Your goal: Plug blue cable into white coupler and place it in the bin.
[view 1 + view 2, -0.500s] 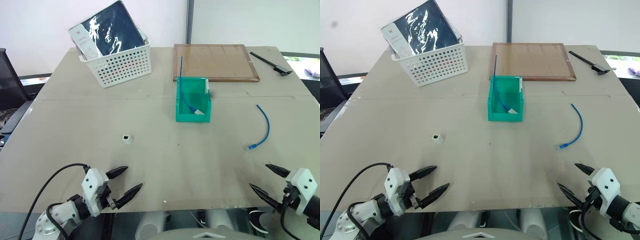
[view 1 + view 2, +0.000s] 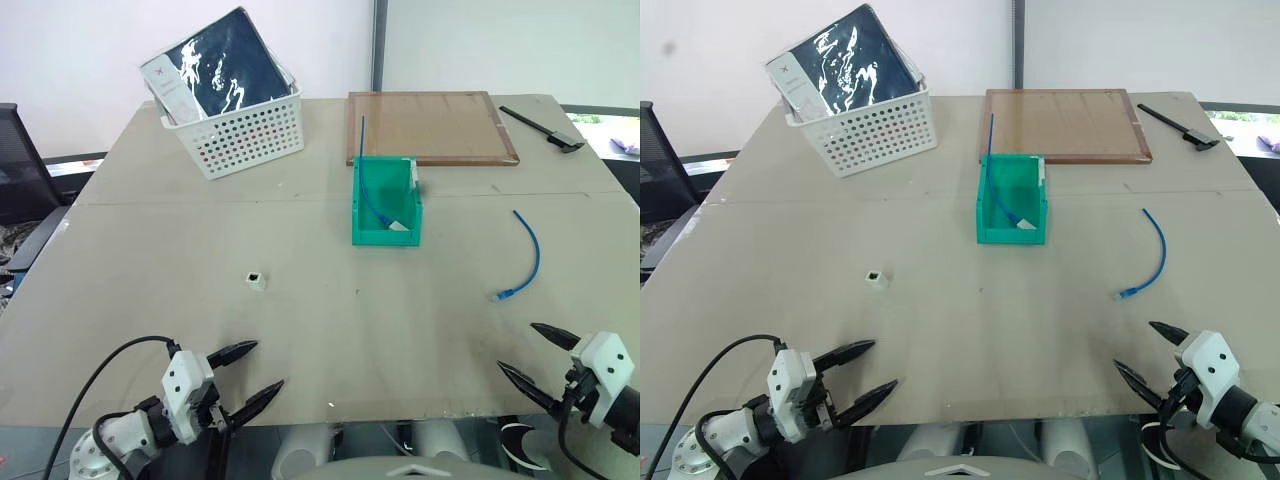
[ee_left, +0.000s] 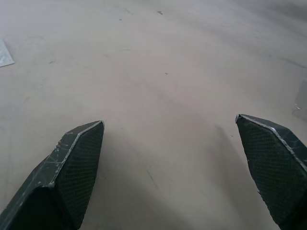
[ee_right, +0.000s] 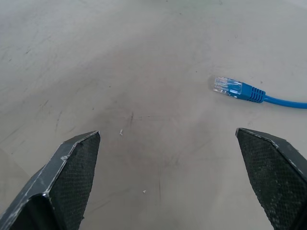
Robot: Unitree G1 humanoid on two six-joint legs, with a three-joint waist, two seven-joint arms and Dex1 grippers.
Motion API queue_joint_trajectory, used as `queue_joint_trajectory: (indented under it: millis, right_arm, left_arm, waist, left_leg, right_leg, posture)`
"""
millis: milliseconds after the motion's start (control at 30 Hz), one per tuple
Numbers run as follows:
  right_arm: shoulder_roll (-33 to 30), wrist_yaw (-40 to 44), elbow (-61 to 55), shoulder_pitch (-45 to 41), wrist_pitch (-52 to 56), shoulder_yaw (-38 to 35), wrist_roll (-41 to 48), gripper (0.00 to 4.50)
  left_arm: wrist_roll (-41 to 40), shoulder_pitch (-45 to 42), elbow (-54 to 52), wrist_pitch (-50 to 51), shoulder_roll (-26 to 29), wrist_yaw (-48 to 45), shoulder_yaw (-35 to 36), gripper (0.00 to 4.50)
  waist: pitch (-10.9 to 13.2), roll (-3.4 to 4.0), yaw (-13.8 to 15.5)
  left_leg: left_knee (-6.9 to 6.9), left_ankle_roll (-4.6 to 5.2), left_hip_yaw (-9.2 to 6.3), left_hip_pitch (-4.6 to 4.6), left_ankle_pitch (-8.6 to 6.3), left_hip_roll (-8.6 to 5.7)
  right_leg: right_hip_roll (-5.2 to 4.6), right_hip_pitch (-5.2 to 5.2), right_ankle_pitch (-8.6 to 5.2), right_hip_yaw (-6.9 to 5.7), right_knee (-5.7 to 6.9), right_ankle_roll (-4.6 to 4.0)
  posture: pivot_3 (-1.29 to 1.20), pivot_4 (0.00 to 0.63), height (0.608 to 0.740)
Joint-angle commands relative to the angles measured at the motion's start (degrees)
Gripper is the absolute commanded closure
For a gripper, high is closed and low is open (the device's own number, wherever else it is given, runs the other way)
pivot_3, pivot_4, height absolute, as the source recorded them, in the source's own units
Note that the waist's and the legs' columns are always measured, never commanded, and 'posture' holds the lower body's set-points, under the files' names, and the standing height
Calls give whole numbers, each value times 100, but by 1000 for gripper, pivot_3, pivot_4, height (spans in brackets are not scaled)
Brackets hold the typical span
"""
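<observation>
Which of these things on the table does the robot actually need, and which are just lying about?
Needed: blue cable, white coupler, green bin.

Lying about: white perforated basket with a dark packet, wooden board, black tool.

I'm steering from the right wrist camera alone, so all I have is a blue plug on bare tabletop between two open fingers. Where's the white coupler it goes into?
Observer: The white coupler lies alone on the table's left half, ahead of the left gripper.
Operator: Is that gripper ready?
Observer: Yes, its jaws are wide open and hold nothing.
Operator: How does the rest of my blue cable run?
Observer: It curves away from the right gripper toward the table's far side, with the plug at the near end.
Operator: And the bin?
Observer: It stands mid-table, green, past both grippers, and another blue cable with a white piece already lies in it.
</observation>
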Motion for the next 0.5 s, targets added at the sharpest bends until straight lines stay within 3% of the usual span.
queue_joint_trajectory:
  millis: [33,300,433,500]
  right_arm:
    - [22,-26,-176,9,-2,-53,83,23]
    - [-161,-132,-412,-339,285,-130,157,23]
    - [-770,-20,-656,-917,891,-174,237,23]
    - [-1408,147,-708,-1287,1269,-120,80,23]
  left_arm:
    - [111,185,70,137,12,-51,-196,0]
    - [-128,167,-1100,683,160,248,-240,0]
    - [-499,-361,-1948,1404,414,471,-260,0]
    - [-816,-741,-2484,1930,655,596,-276,0]
  waist:
    - [-6,1,-1]
    - [2,-16,3]
    - [17,-40,5]
    - [21,-42,12]
  left_leg:
    - [0,0,0,1,0,0]
    - [0,1,-1,-1,-1,1]
    - [6,2,-2,-1,-1,4]
    - [9,2,-3,-1,0,6]
  right_leg:
    - [0,0,0,0,0,0]
    - [-1,0,0,-2,-1,1]
    - [4,0,1,-13,1,1]
    - [6,2,1,-20,1,0]
  posture:
    - [0,150,740]
    - [0,150,740]
    - [0,150,740]
    - [0,150,740]
